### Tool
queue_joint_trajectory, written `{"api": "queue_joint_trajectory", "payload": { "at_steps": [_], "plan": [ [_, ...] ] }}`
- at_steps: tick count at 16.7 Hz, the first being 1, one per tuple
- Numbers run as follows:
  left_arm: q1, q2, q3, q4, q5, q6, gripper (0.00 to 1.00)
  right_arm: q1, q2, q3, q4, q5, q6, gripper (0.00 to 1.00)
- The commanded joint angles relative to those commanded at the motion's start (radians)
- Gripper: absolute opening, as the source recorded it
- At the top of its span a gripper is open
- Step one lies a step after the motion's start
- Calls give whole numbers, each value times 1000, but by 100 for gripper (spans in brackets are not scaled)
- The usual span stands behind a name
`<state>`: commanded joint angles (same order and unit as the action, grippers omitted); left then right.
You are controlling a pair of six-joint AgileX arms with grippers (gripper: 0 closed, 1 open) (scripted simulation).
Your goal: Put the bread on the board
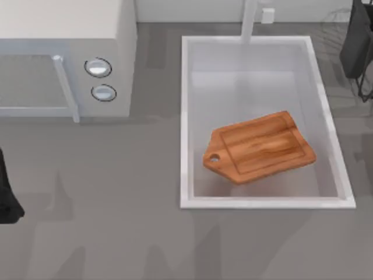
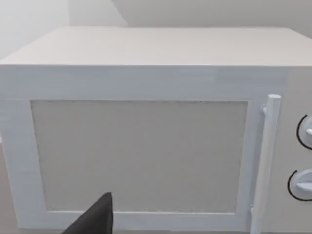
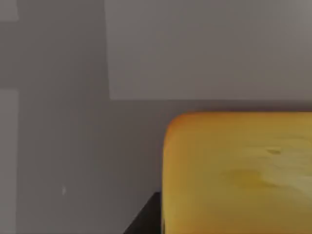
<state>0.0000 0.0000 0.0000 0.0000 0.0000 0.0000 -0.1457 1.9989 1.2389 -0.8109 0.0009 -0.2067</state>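
Top view: board (image 1: 259,147) lies inside the sink (image 1: 332,146), handle end with the hole toward the microwave (image 1: 70,35). Left arm (image 1: 7,198) parked at the table edge in front of the microwave; its wrist view faces the microwave door (image 2: 139,156). Right arm (image 1: 356,41) out of the top view. Right wrist view: bread (image 3: 239,170) right at the camera, above grey counter. Can't tell either gripper's opening.

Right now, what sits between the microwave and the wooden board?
In the top view, bare grey counter, then the sink's white rim, lies between the microwave and the board.
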Motion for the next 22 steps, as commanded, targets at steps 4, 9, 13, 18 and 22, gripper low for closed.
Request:
{"api": "queue_joint_trajectory", "payload": {
  "at_steps": [4, 9, 13, 18, 22],
  "plan": [
    [0, 0, 0, 0, 0, 0, 100, 0, 0, 0, 0, 0, 0, 0],
    [0, 0, 0, 0, 0, 0, 100, 0, -4, 4, -3, 0, 1, 0],
    [0, 0, 0, 0, 0, 0, 100, -1, -38, 88, -117, 0, -1, 0],
    [0, 0, 0, 0, 0, 0, 100, -2, -110, 223, -344, 0, -3, 0],
    [0, 0, 0, 0, 0, 0, 100, -2, -126, 249, -372, 0, -3, 0]
  ]
}}
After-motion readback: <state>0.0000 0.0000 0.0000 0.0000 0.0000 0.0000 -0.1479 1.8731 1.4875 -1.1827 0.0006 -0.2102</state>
